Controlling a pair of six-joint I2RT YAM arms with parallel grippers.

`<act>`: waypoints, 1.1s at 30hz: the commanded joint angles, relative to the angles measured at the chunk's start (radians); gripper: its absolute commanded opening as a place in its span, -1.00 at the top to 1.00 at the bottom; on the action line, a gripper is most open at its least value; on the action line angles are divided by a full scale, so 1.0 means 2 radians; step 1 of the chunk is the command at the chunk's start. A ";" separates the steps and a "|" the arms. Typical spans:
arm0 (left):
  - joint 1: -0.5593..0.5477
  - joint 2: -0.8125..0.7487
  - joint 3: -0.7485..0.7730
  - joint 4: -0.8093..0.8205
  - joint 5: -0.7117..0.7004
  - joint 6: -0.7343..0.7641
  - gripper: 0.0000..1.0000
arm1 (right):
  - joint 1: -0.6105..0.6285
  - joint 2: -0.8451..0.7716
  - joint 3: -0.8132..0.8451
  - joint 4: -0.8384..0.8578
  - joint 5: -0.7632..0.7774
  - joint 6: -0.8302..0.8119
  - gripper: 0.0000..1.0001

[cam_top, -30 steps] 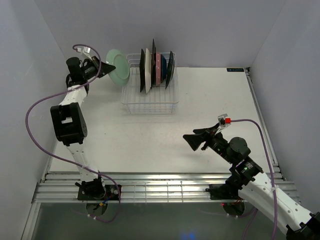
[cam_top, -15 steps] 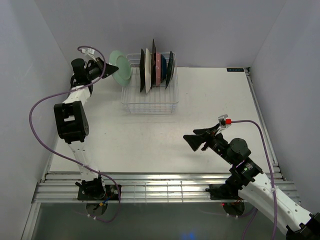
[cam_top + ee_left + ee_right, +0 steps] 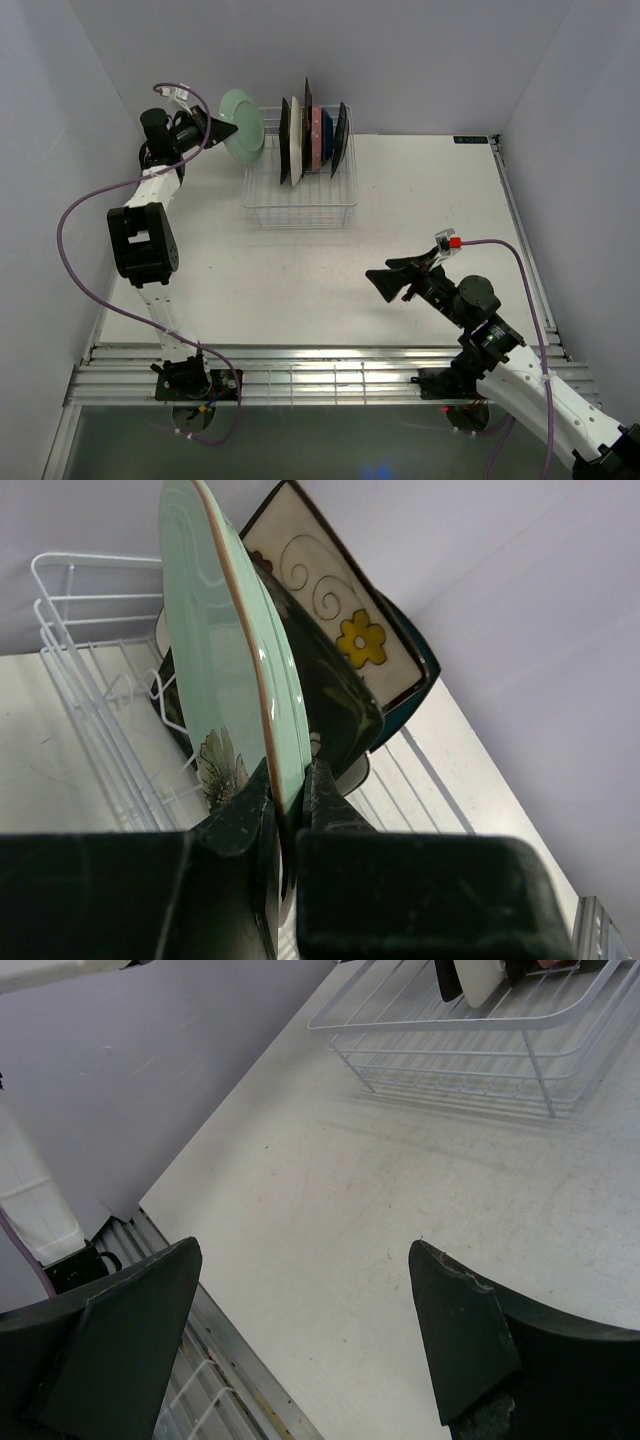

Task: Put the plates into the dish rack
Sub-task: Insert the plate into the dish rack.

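My left gripper (image 3: 222,130) is shut on the rim of the round pale green plate (image 3: 243,125), holding it on edge in the air at the left end of the dish rack (image 3: 300,205). In the left wrist view the green plate (image 3: 225,650) stands between my fingers (image 3: 288,780), close beside a dark plate (image 3: 340,710) and a cream floral rectangular plate (image 3: 335,610) in the white wire rack (image 3: 80,670). Several plates (image 3: 312,140) stand upright in the rack's far half. My right gripper (image 3: 385,282) hovers open over the table, holding nothing.
The rack's near half (image 3: 470,1045) holds no plates. The table's slatted metal front edge (image 3: 320,375) runs between the arm bases. Walls close in the table on the left, back and right. A purple cable (image 3: 75,215) loops beside the left arm.
The left arm has kept the green plate about where it was, over the rack's left end. The right arm has not moved.
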 commanded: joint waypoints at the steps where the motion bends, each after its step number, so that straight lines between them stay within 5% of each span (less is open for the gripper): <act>1: -0.002 -0.051 0.054 0.048 0.023 -0.019 1.00 | -0.002 -0.003 0.006 0.022 -0.006 0.002 -0.80; 33: -0.044 0.028 0.109 -0.024 -0.062 0.025 1.00 | -0.002 -0.011 -0.003 0.023 -0.010 0.005 -0.80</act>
